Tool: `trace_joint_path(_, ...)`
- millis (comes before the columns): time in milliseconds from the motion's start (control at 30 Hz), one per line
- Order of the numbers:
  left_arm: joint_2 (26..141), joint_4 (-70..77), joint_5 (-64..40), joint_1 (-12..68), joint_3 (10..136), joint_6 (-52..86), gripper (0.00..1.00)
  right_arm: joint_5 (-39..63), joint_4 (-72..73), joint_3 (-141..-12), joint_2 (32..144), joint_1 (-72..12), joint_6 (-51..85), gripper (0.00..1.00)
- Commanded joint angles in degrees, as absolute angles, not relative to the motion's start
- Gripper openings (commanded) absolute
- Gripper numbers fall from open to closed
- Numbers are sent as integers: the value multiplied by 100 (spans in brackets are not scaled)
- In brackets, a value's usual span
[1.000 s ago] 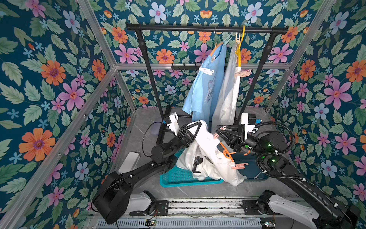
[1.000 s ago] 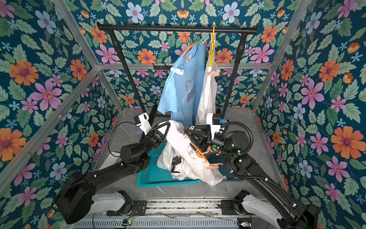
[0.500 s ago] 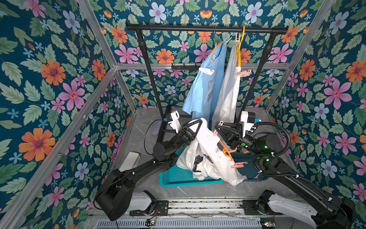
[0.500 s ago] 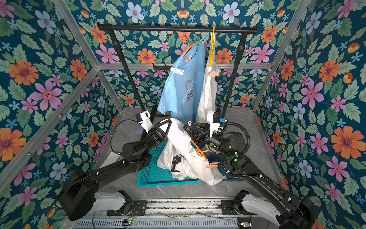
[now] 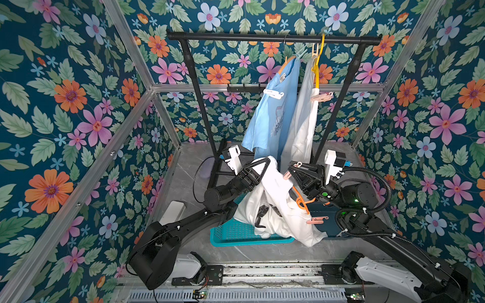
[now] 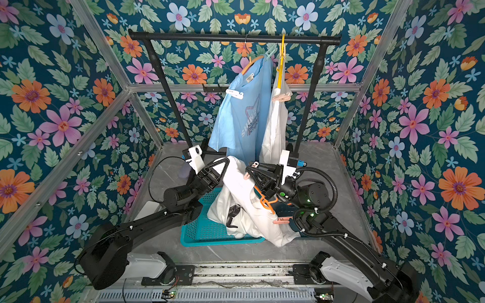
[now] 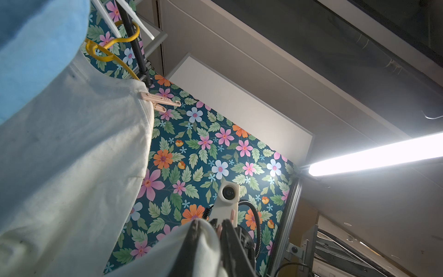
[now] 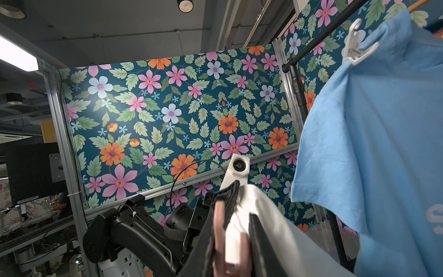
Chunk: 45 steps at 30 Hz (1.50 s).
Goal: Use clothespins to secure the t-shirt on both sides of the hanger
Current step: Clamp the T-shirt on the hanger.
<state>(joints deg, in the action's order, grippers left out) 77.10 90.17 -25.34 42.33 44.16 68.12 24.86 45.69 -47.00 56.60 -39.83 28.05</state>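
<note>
t-shirt (image 5: 273,191) hides most of the hanger (image 5: 299,202) and left pincer's (image 5: 267,160) tips.

a robot test cell in a lab: floral-print panels (image 5: 65,105) on an aluminium frame (image 5: 112,149) box in the workspace. dimly beyond them hang a strip light (image 7: 374,153) and bare ceiling (image 8: 119,24), with what may be a monitor (image 8: 28,172).

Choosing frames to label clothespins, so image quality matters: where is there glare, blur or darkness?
Left wrist view: the light strip is blown out, the ceiling dark, the held white t-shirt soft. Right wrist view: the pink clothespin, up close, is blurred; a bright patch sits on the wallpaper. Both top views: evenly lit and sharp.
</note>
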Motion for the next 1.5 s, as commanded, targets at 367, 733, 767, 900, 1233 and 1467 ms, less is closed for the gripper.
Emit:
trace_joint_path(367, 7760, 9861, -2419, 4239, 4665, 7108, 0, 2670, 4237, -4335, 5755, -4266, 2760, 0)
trace_joint_path(733, 7708, 9861, -2342, 4240, 4702, 7044, 0, 2324, 3067, -4124, 5624, -4430, 2563, 0)
trace_joint_path(767, 7697, 9856, -2337, 4242, 4702, 7030, 0, 2411, 2959, -4145, 5650, -4432, 2492, 0)
trace_joint_path(900, 7710, 9858, -2295, 4238, 4741, 7002, 0, 2487, 2727, -4126, 5695, -4447, 2466, 0)
trace_joint_path(1233, 7721, 9861, -2276, 4232, 4612, 6981, 0, 1615, 1828, -4558, 5461, -4447, 2157, 1)
trace_joint_path(1467, 7836, 9861, -2234, 4210, 4518, 6963, 0, 1029, 978, -5609, 5302, -4447, 1872, 99)
